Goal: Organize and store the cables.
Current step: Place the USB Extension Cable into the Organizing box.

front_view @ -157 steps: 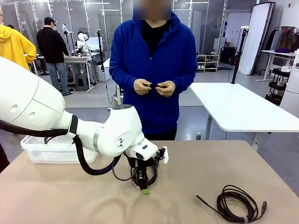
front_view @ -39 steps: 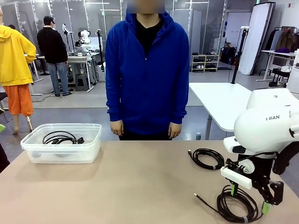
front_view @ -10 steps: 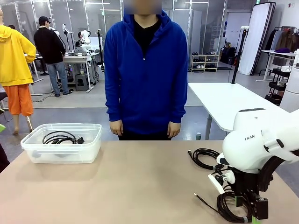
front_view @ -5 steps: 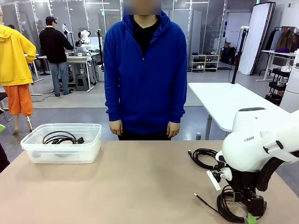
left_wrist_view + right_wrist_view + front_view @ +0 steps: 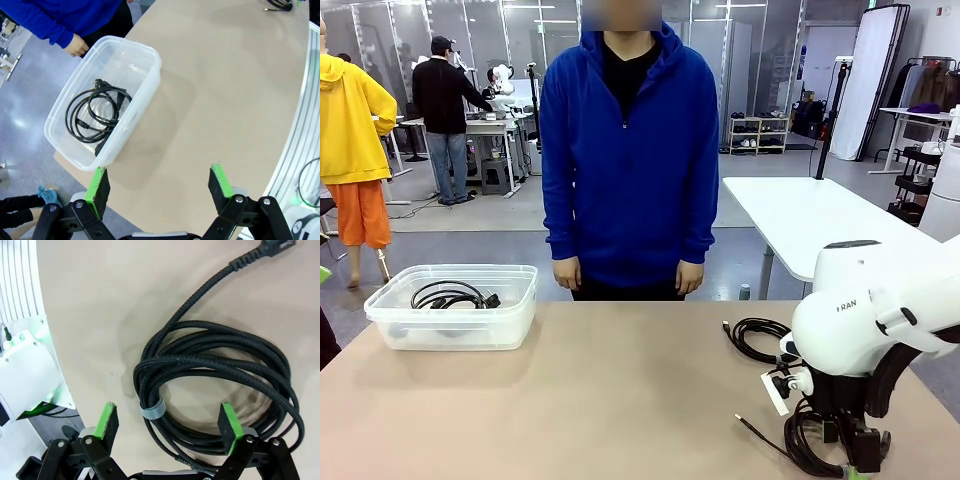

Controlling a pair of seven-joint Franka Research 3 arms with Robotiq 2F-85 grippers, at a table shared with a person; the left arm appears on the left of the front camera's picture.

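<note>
- Location: the large cable coil (image 5: 210, 360) lies flat on the tabletop (image 5: 620, 400) at the near right, directly below the right tool (image 5: 168, 422).
- Material: the cord is black and braided. It is judged to be light, soft and floppy. The woven jacket looks textured, so slip between the pads is judged unlikely.
- Behaviour on lifting: the loops lie loosely on each other. Expect them to sag and spread when the coil leaves the tabletop.
- Grasp point: 1 grey tie (image 5: 151, 410) binds the loops on 1 side. The bundle at or just beside this tie is judged the best place to take hold, because all strands are gathered there. Close across the bundle, not along it.
- Free end: 1 loose tail with a plug (image 5: 272, 245) runs out of the coil. Expect it to trail and swing, and allow for it when clearing a container rim.
- Right tool: the fingers stand wide apart and hold nothing. The green pads (image 5: 107, 420) straddle the tied section of the coil. Contact with the cord or the tabletop cannot be determined.
- Left tool (image 5: 160, 182): the fingers stand wide apart and hold nothing. It hangs above the tabletop near the clear bin (image 5: 150, 55) and touches nothing.
- Other cables: 1 smaller coil (image 5: 755, 338) lies on the tabletop just beyond the large one. 2 stored coils rest inside the bin at the far left.
</note>
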